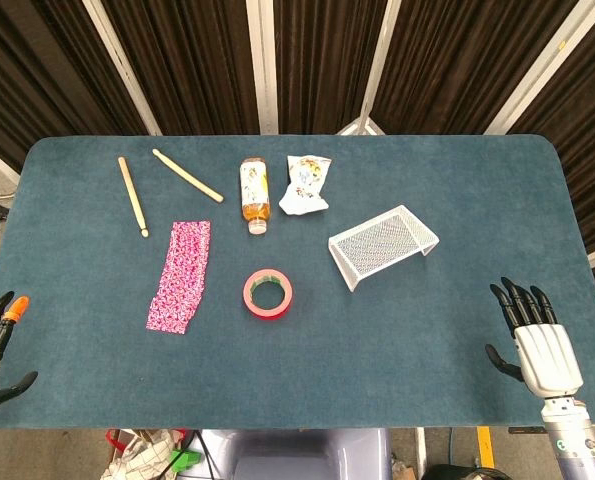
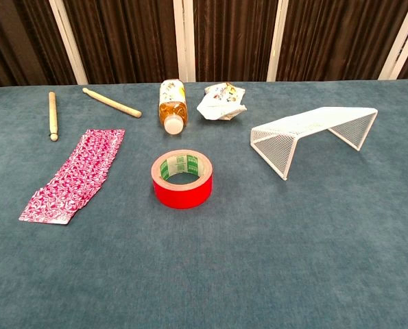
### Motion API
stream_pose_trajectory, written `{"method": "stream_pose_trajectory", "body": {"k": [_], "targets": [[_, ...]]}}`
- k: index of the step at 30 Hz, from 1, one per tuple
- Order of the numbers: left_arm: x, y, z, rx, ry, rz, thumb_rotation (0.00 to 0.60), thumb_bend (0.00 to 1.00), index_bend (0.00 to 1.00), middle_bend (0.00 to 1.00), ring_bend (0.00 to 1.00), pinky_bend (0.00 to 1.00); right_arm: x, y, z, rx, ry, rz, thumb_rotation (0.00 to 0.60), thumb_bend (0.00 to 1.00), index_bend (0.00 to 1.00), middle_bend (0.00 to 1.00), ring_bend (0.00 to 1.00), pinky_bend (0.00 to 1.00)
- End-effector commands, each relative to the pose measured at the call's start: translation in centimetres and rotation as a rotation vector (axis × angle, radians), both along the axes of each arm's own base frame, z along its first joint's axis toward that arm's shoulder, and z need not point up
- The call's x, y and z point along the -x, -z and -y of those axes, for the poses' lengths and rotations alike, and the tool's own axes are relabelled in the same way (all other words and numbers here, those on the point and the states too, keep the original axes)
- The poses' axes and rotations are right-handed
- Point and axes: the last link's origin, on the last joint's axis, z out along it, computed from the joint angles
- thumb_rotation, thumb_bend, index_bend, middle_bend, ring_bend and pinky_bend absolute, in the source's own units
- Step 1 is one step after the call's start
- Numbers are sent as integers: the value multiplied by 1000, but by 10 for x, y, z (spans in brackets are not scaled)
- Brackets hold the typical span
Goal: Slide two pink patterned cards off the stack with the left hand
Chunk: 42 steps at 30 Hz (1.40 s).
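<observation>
Upturned wire basket (image 1: pixel 384 243), nothing inside

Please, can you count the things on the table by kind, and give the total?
Wooden sticks: 2
Pink card stack: 1
Bottle: 1
Crumpled wrapper: 1
Red tape roll: 1
White wire rack: 1
Total: 7

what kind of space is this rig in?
Likely a lab or studio test bench: a blue felt-covered table backed by dark curtains, with unrelated props like red tape and drumsticks laid out.
</observation>
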Motion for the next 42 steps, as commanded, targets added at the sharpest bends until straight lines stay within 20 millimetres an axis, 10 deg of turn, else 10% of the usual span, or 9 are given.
{"method": "stream_pose_trajectory", "body": {"k": [1,30,42], "targets": [[0,0,0,4,-1,0,600,186,110,40,0,84,0,0,0,1,-1,1,600,312,39,43,112,67],[-1,7,-9,41,26,-8,600,191,110,139,38,114,-1,-3,-6,3,-6,8,600,312,39,44,112,67],[-13,33,-36,142,136,-27,600,485,151,683,512,431,-1,-4,-4,0,-6,15,600,312,38,44,112,67]]}}
